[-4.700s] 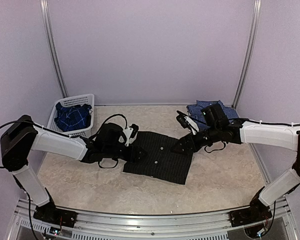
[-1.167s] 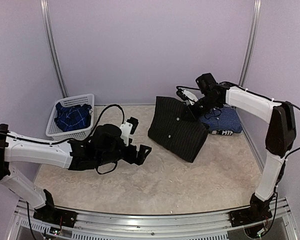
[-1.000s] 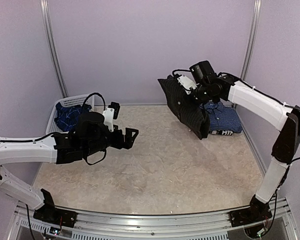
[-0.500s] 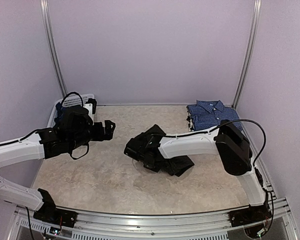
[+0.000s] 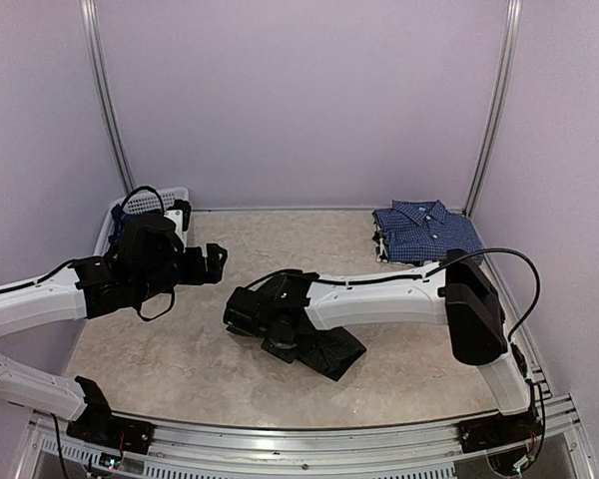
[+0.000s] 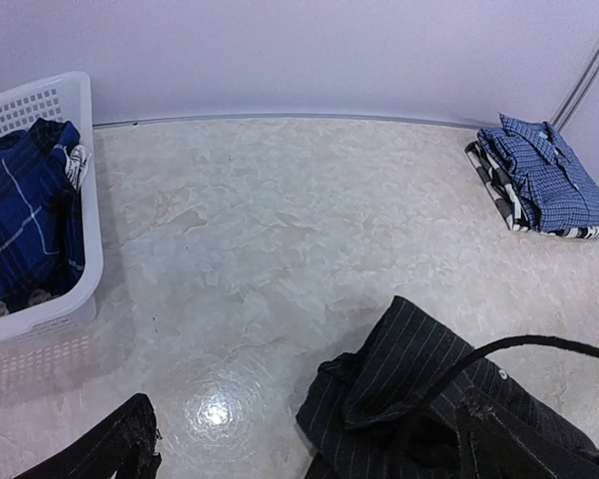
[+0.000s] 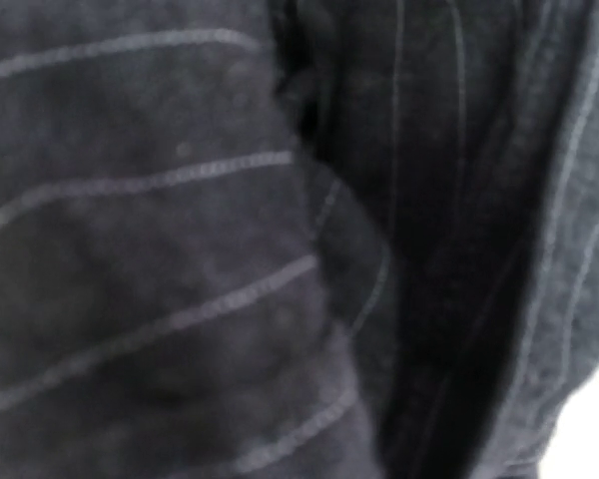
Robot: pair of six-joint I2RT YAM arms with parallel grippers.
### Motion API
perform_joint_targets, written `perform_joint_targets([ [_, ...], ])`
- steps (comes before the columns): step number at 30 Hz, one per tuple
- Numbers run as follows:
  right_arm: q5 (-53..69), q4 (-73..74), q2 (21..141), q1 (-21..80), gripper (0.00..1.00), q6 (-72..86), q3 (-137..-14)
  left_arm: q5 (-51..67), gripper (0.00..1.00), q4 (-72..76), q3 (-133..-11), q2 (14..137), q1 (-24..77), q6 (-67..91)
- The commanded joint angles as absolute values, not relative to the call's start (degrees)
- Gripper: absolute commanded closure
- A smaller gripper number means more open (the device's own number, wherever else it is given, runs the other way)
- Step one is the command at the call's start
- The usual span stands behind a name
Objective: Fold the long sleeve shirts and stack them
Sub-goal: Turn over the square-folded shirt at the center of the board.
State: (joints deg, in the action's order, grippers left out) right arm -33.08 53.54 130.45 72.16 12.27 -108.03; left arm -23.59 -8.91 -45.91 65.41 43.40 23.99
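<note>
Black pinstriped shirt (image 5: 331,349) crumpled | right tool (image 5: 280,337) pressed into it, grip impossible to tell | left tool (image 5: 218,259) spread wide, holding nothing

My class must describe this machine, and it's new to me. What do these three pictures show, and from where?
Two robot arms stand bolted at the near edge of a table. One picture looks down from above and behind them; the other two come from cameras on their wrists. On the table lie a crumpled black pinstriped shirt in the middle and a folded blue checked shirt far right; a white basket far left holds a dark blue plaid shirt. The left tool hangs open and empty near the basket. The right tool is down on the black shirt; cloth fills its camera, so its grip cannot be told.
</note>
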Motion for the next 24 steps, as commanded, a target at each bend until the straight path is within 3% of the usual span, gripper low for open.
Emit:
perform_joint_targets([
  [1,-24.0,50.7,115.3,64.5,0.89,14.0,-99.9,-25.5,0.01,-9.2,-45.3,65.5,42.6,23.9],
  [6,-17.3,48.7,99.9,53.8,0.89,12.5,-93.2,-23.4,0.01,-8.4,-45.3,66.1,41.8,23.5],
  [11,-37.9,64.1,98.0,51.4,0.89,16.1,-96.0,-22.5,0.01,-7.9,-45.5,68.4,41.7,23.6],
  [17,-47.5,70.6,105.5,55.3,0.84,21.7,-97.7,-22.7,0.01,-7.4,-46.1,70.8,41.4,23.4],
  [24,-45.7,73.7,127.3,64.5,0.74,26.5,-110.9,-24.2,0.01,-9.6,-46.6,71.5,40.8,23.4],
])
